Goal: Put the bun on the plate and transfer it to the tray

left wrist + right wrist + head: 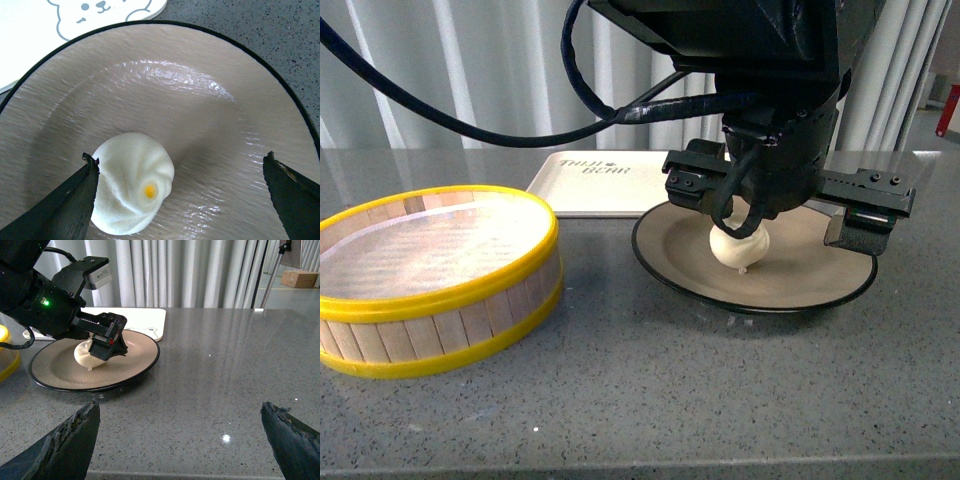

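Bun (pixel 132 185) sits on the plate (pixel 200 75), off-centre on the beige inside. The plate stands on the grey speckled countertop (pixel 670 400), its far edge just in front of the cream tray (pixel 590 185).

Only the left wrist view looks straight down on the bun. It shows pleats spiralling to a small yellow-orange dot at the twist, and a bear outline printed on the tray corner beside the plate rim. The front view shows what the wrist cameras barely catch: a yellow-rimmed wooden steamer basket (pixel 430 280) to the left of the plate and apart from it, and dark lettering on the tray. The right wrist view sees the plate from the side, with the left arm bent low over it and a pleated curtain (pixel 200 270) behind.

The left gripper (pixel 180 159) hangs directly over the plate with its jaws spread wide and nothing between them held. The bun lies towards one finger (pixel 70 200), whose tip is at the bun's edge; whether it touches I cannot tell. The other finger is well clear.

The right gripper (pixel 180 407) is over bare countertop, well apart from the plate, jaws wide and empty.

The bun is round and cream-white, smooth and matte, and looks whole.
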{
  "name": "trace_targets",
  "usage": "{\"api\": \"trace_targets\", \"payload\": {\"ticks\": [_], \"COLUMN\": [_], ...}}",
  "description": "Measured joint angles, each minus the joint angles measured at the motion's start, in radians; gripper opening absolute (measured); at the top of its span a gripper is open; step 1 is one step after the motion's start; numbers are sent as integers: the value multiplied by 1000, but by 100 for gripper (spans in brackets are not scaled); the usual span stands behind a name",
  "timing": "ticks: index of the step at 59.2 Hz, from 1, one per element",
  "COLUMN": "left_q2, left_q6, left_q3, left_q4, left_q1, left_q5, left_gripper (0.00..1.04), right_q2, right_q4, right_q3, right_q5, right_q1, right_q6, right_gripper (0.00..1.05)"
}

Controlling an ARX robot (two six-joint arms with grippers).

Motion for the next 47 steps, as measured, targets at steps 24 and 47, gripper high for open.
{"api": "trace_targets", "payload": {"ticks": [24,47], "left_q2": [-117,-393], "left_q6": [-23,27], "left_q3": [-106,-643], "left_q4": [98,814], "left_q1": [0,38], "left_q5": [5,-435], "left_gripper": [98,72], "right_q2": [0,0], "right_q4": [0,0], "right_q3": [0,0], "right_q5": [0,0], "right_q1": [0,0], "right_q6": [0,0], "right_gripper": [96,96]}}
